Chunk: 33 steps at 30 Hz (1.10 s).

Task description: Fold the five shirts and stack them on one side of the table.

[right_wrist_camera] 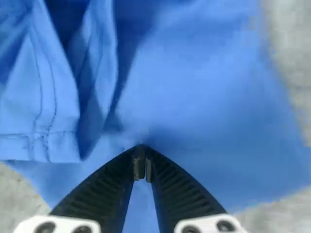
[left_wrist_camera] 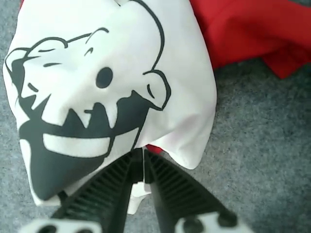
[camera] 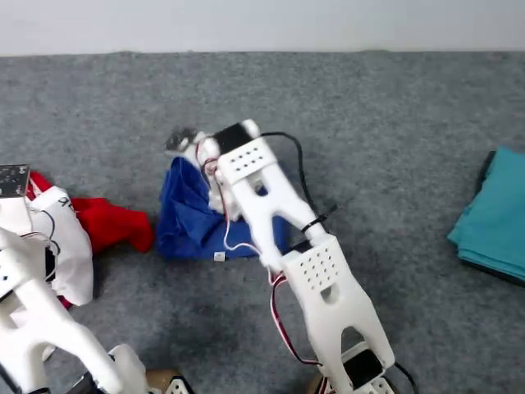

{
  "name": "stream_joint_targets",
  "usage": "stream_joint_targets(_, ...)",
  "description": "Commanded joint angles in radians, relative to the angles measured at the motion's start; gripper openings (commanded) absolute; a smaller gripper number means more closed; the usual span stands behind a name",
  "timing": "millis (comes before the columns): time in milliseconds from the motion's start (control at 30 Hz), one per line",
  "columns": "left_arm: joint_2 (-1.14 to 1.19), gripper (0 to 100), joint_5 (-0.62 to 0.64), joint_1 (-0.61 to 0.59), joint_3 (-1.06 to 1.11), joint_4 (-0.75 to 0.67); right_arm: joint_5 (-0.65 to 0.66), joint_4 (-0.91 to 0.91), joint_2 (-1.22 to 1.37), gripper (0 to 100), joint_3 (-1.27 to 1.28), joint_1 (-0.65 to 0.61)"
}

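Cloth of the blue shirt (right_wrist_camera: 204, 87) is pinched in the closed right pincer (right_wrist_camera: 140, 165), probably for a fold, while near it the left pincer (left_wrist_camera: 143, 167) is closed and empty above the white shirt (left_wrist_camera: 184, 97).

**What we are missing**

At the tabletop's right edge we are losing part of the teal stack (camera: 495, 217) past the frame. The right arm (camera: 267, 209) is covering the middle of the blue shirt (camera: 184, 217), and the white shirt (camera: 70, 238) is hiding part of the red shirt (camera: 115, 223).
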Motion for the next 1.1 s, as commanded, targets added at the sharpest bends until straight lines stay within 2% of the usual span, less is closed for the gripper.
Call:
stream_joint_targets(0, -0.034, 2, 0.002, -0.006, -0.025, 0.009, 0.009, 0.031, -0.054, 0.9, 0.000, -0.108)
stream_joint_targets(167, -0.034, 2, 0.003, -0.006, -0.024, 0.009, 0.014, 0.002, -0.061, 0.9, -0.071, -0.240)
stream_joint_targets(300, -0.034, 2, 0.003, -0.006, -0.022, 0.009, 0.014, 0.030, -0.058, 0.9, -0.189, -0.260)
stream_joint_targets(500, -0.034, 2, 0.003, -0.006, -0.024, 0.009, 0.009, 0.038, -0.116, 0.9, -0.301, -0.168)
stream_joint_targets(667, -0.034, 2, 0.003, -0.006, -0.024, 0.006, 0.012, 0.038, -0.134, 0.9, -0.227, -0.076)
stream_joint_targets(767, -0.034, 2, 0.003, -0.006, -0.024, 0.008, 0.009, 0.016, -0.133, 0.9, -0.170, -0.074)
stream_joint_targets(867, -0.034, 2, 0.003, -0.005, -0.019, 0.008, 0.009, -0.133, -0.111, 0.9, -0.153, -0.084)
stream_joint_targets(1067, -0.034, 2, 0.003, -0.005, -0.019, 0.009, 0.015, -0.541, -0.004, 0.9, -0.158, -0.065)
